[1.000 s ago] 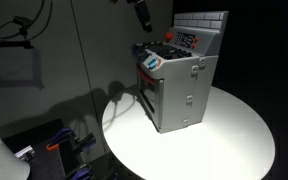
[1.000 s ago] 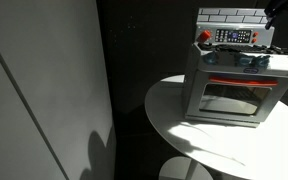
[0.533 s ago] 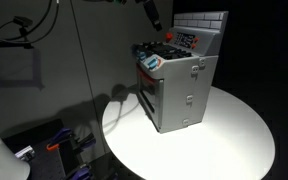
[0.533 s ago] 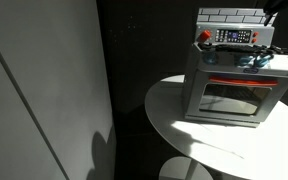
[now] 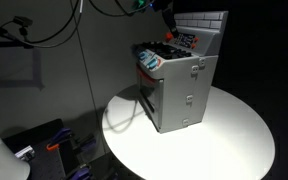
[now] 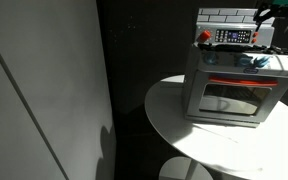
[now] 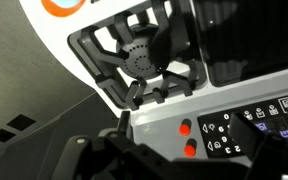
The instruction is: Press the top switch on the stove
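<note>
The grey toy stove (image 5: pixel 181 92) stands on a round white table (image 5: pixel 234 145), and it also shows in the other exterior view (image 6: pixel 232 88). Its control panel (image 6: pixel 232 37) sits under the white brick back panel. My gripper (image 5: pixel 167 16) hangs just above the stove's back and shows at the upper right in an exterior view (image 6: pixel 275 12). In the wrist view the gripper (image 7: pixel 189 168) looks open and empty, with dark fingers on either side. Two red round buttons (image 7: pixel 185 128) on the panel lie between them, next to the black cooktop burner (image 7: pixel 139 60).
The table's bare rim (image 6: pixel 179 125) lies in front of the stove's oven door (image 6: pixel 234 98). A dark wall and a grey panel (image 6: pixel 44 90) stand beside the table. Cables hang from above and clutter (image 5: pixel 69 145) lies beside the table.
My gripper has moved across toward the stove and now hangs over its control panel. The stove has not moved.
</note>
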Controlling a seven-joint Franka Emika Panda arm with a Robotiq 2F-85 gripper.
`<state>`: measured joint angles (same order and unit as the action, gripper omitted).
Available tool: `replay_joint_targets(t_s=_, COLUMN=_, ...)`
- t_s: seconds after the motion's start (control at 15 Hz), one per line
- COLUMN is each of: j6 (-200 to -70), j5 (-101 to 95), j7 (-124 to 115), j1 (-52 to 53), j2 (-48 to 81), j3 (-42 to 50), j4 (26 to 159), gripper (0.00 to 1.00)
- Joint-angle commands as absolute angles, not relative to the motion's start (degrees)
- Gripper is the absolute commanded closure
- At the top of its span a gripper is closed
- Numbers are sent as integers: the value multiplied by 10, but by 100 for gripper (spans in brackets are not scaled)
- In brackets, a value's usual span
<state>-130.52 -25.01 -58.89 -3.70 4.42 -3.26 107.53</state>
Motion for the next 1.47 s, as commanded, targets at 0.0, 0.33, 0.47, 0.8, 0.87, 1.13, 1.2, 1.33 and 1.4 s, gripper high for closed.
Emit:
replay_joint_targets(t_s=0.0, j6=-1295, j5=-255, j7=-604, j1=-14, j2=102, j3=-4, j4=1001, gripper=0)
replay_joint_targets(t_s=0.33, j6=-1287, j5=-254, j7=-613, j1=9, j2=159, j3=31, j4=929, gripper=0)
replay_joint_targets(t_s=0.47, j6=-1280, j5=-252, j7=-618, j1=17, j2=176, j3=44, j4=906, gripper=0)
replay_joint_targets(t_s=0.8, j6=-1249, j5=-246, j7=-631, j1=28, j2=194, j3=65, j4=875, gripper=0)
replay_joint_targets(t_s=0.87, j6=-1242, j5=-245, j7=-631, j1=29, j2=193, j3=66, j4=875, gripper=0)
replay_joint_targets(t_s=1.13, j6=-1220, j5=-242, j7=-634, j1=28, j2=179, j3=70, j4=883, gripper=0)
replay_joint_targets(t_s=1.2, j6=-1216, j5=-242, j7=-634, j1=27, j2=174, j3=71, j4=888, gripper=0)
replay_joint_targets(t_s=1.33, j6=-1211, j5=-243, j7=-632, j1=27, j2=166, j3=72, j4=896, gripper=0)
replay_joint_targets(t_s=1.4, j6=-1209, j5=-243, j7=-632, j1=27, j2=164, j3=72, j4=898, gripper=0)
